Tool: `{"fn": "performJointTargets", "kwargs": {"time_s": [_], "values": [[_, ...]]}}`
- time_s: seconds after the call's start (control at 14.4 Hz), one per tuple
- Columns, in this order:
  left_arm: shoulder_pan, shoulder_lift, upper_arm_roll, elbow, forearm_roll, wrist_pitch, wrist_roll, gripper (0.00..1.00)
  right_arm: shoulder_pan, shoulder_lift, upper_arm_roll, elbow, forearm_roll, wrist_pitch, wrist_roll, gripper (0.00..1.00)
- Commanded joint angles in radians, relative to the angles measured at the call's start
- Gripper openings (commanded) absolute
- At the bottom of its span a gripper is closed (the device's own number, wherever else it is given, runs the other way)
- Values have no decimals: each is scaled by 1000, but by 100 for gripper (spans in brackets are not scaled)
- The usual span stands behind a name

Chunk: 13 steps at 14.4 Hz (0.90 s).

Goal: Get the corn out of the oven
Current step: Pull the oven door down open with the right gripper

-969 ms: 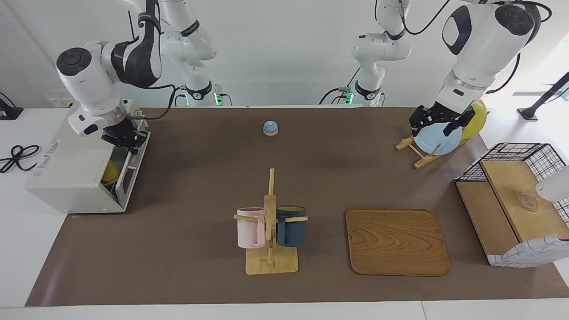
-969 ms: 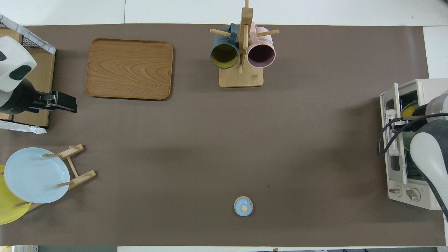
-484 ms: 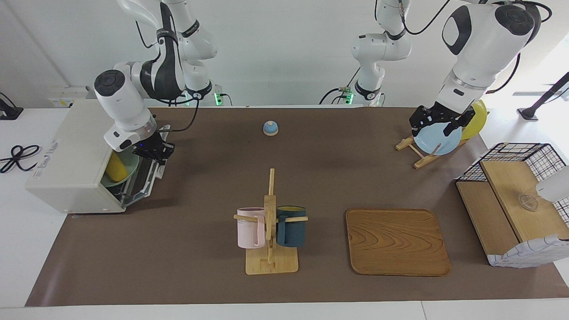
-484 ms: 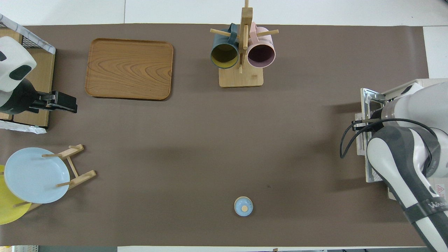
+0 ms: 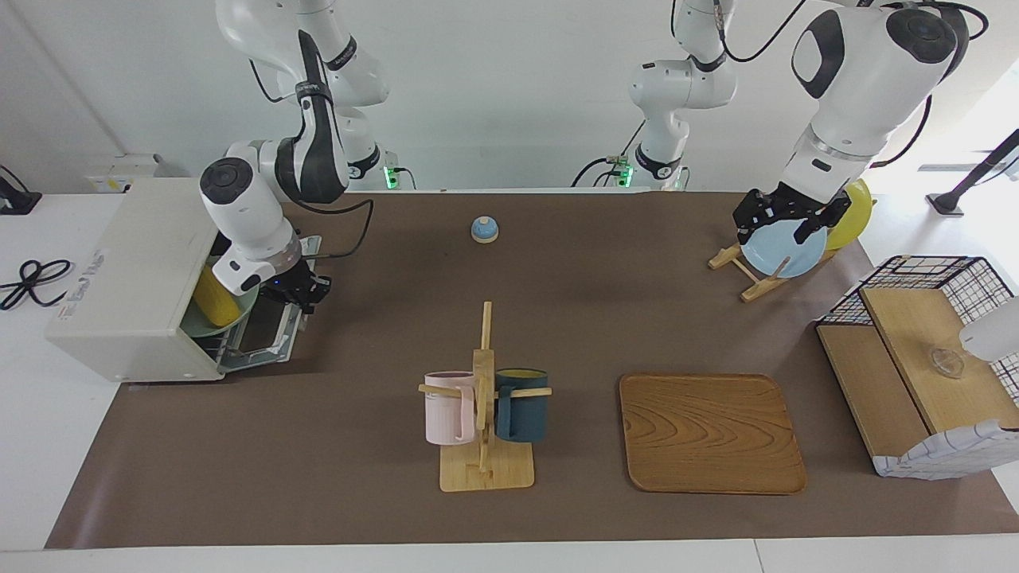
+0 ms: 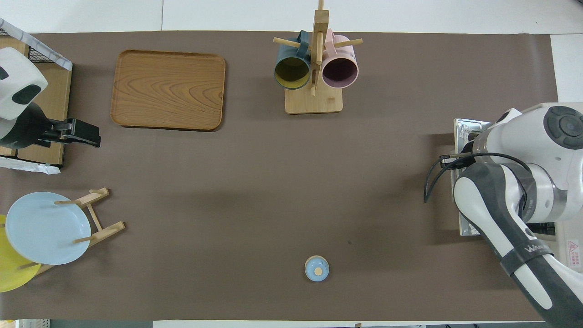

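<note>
Since a second ago my right gripper (image 5: 298, 293) has swung the oven (image 5: 131, 278) door (image 5: 267, 338) from nearly upright down to almost flat, and my right arm has come out from over the oven toward the counter (image 5: 382, 270). Now those fingers sit at the door's outer edge, where the handle is; I cannot tell whether they are pinching it or spread. From overhead my right arm covers most of the door (image 6: 464, 136), and only its outer corners show.

With the door down, the corn (image 5: 213, 296) shows inside the oven mouth, lying on a green plate (image 5: 208, 321) that sits in the opening just beside the door's hinge.

My left gripper (image 5: 784, 219) waits at the other end of the counter from the oven, hanging near the blue plate (image 5: 784, 248) in its wooden stand; its fingers are spread. Overhead, it (image 6: 79, 132) shows just beside the wire basket (image 6: 41, 50).

A wooden tray (image 5: 711, 434), the mug rack (image 5: 484, 398) and a small blue bell (image 5: 485, 229) lie between the oven and the basket (image 5: 931, 318).
</note>
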Motion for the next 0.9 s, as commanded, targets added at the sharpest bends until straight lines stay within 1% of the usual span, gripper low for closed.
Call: {"fn": "performJointTargets", "kwargs": {"time_s": [0.0, 0.14, 0.42, 0.62, 0.83], "values": [[6, -21, 0, -17, -12, 6, 5, 100, 6, 41, -16, -17, -18, 89, 14, 0], [6, -21, 0, -18, -12, 6, 5, 100, 4, 87, -15, -18, -18, 120, 14, 0], [8, -21, 0, -17, -12, 6, 5, 100, 9, 129, -15, -14, -13, 155, 33, 0], [8, -21, 0, -17, -12, 6, 5, 100, 75, 133, -13, -5, -10, 154, 106, 0], [8, -21, 1, -18, -12, 6, 5, 100, 127, 123, -13, 23, -5, 115, 165, 0]]}}
